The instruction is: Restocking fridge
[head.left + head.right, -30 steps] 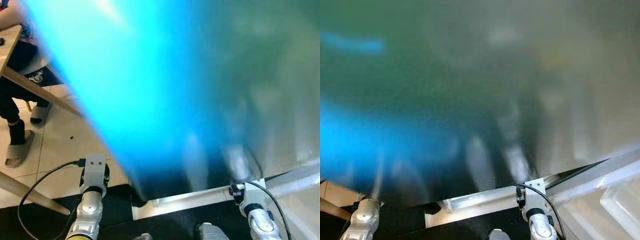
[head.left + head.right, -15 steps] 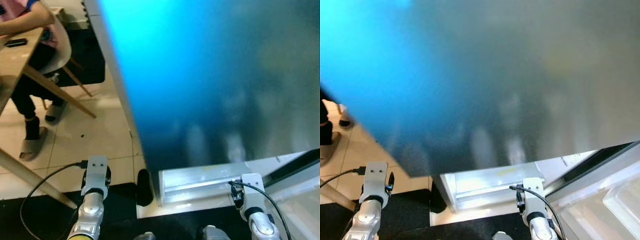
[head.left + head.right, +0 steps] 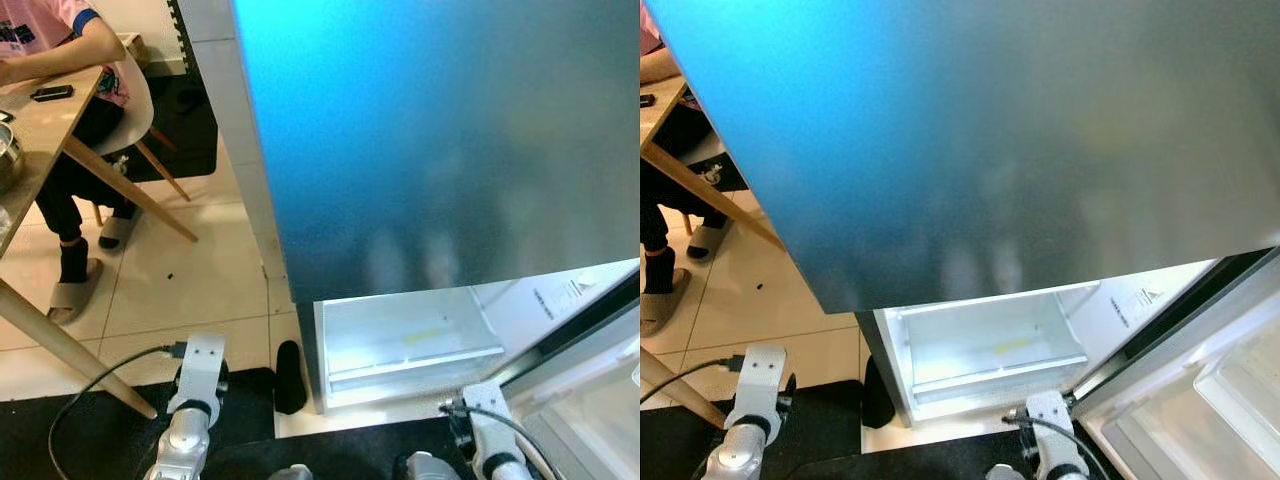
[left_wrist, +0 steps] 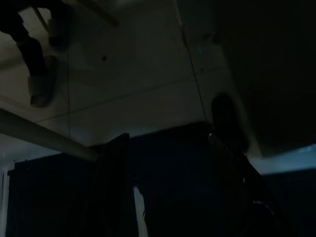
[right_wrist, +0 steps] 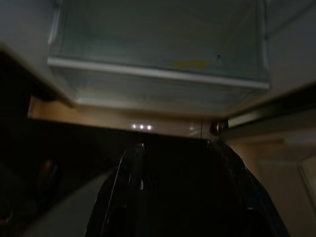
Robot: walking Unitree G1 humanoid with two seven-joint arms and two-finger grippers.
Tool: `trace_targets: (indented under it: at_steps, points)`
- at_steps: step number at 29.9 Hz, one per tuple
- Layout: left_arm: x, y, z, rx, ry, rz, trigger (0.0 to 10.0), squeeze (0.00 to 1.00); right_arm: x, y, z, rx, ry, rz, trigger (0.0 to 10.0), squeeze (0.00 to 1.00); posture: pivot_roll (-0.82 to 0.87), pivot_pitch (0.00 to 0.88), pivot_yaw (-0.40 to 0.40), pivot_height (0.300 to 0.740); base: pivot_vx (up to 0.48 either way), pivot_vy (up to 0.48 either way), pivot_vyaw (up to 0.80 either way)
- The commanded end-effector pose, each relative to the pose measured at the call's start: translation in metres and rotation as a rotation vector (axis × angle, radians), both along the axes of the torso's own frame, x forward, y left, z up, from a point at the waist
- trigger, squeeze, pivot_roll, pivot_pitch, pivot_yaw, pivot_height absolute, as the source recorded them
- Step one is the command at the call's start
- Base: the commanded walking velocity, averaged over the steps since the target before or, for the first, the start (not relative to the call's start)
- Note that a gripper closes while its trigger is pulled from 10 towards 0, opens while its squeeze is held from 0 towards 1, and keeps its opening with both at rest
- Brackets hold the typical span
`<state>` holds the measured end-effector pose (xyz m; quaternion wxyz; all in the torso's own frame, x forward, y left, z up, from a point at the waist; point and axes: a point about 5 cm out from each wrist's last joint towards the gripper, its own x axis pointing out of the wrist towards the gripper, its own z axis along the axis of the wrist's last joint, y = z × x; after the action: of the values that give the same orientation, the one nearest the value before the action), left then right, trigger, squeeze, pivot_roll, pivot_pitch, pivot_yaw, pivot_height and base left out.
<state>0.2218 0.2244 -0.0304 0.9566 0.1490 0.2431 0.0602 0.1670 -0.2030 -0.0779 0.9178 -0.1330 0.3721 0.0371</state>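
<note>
At our far left a person sits on a chair at a wooden table, with a phone lying on the tabletop and sandalled feet on the pale tiled floor. Our left gripper hangs low over the black mat beside the table leg; in the dark wrist view its two fingers stand apart with nothing between them. Just right of that arm, a black sock or slipper lies on the floor against the fridge's corner. The fridge rises right in front of us, its upper door a blurred blue-grey sheet. Below it the lower compartment is lit, showing a clear drawer with a small yellow mark inside. Our right gripper hangs just in front of that drawer, fingers spread and holding nothing. At the far right, the lower door stands swung open, its white shelves visible.
</note>
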Motion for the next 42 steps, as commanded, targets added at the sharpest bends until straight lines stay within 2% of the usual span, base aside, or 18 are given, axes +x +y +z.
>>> trace_targets:
  at_steps: [1,4,6,8,9,12,17,25,42]
  points:
    - [-0.014,0.004,-0.01,0.027,0.064,-0.042,10.0,0.0,-0.015,-0.001,-0.007,-0.019,0.057,0.002,10.0,0.0,-0.08,0.143,0.0,0.74,0.0,0.0,0.0]
    - [-0.02,0.003,-0.017,0.032,0.109,-0.058,10.0,0.0,-0.023,-0.002,-0.012,-0.019,0.091,-0.019,10.0,0.0,-0.08,0.142,0.001,0.74,0.0,0.0,0.0]
    - [-0.03,0.004,-0.026,0.02,0.178,-0.05,10.0,0.0,-0.034,-0.002,-0.017,-0.016,0.146,-0.054,10.0,0.0,-0.08,0.137,0.0,0.74,0.0,0.0,0.0]
    - [-0.032,0.004,-0.027,0.015,0.191,-0.05,10.0,0.0,-0.036,-0.002,-0.018,-0.015,0.157,-0.061,10.0,0.0,-0.08,0.137,0.0,0.74,0.0,0.0,0.0]
    - [-0.038,0.003,-0.034,-0.006,0.243,-0.06,10.0,0.0,-0.044,-0.002,-0.021,-0.018,0.195,-0.065,10.0,0.0,-0.08,0.133,0.002,0.74,0.0,0.0,0.0]
    - [-0.046,0.002,-0.039,-0.036,0.297,-0.071,10.0,0.0,-0.05,-0.001,-0.024,-0.025,0.227,-0.041,10.0,0.0,-0.08,0.128,0.006,0.74,0.0,0.0,0.0]
    - [-0.058,0.001,-0.047,-0.082,0.375,-0.107,10.0,0.0,-0.051,0.003,-0.025,-0.033,0.239,-0.002,10.0,0.0,-0.08,0.119,0.013,0.74,0.0,0.0,0.0]
    - [-0.059,0.002,-0.049,-0.094,0.386,-0.091,10.0,0.0,-0.044,0.008,-0.024,-0.021,0.226,0.011,10.0,0.0,-0.08,0.112,0.001,0.74,0.0,0.0,0.0]
    - [-0.06,0.0,-0.051,-0.101,0.404,-0.086,10.0,0.0,-0.052,0.007,-0.026,-0.014,0.238,0.002,10.0,0.0,-0.09,0.119,-0.004,0.74,0.0,0.0,0.0]
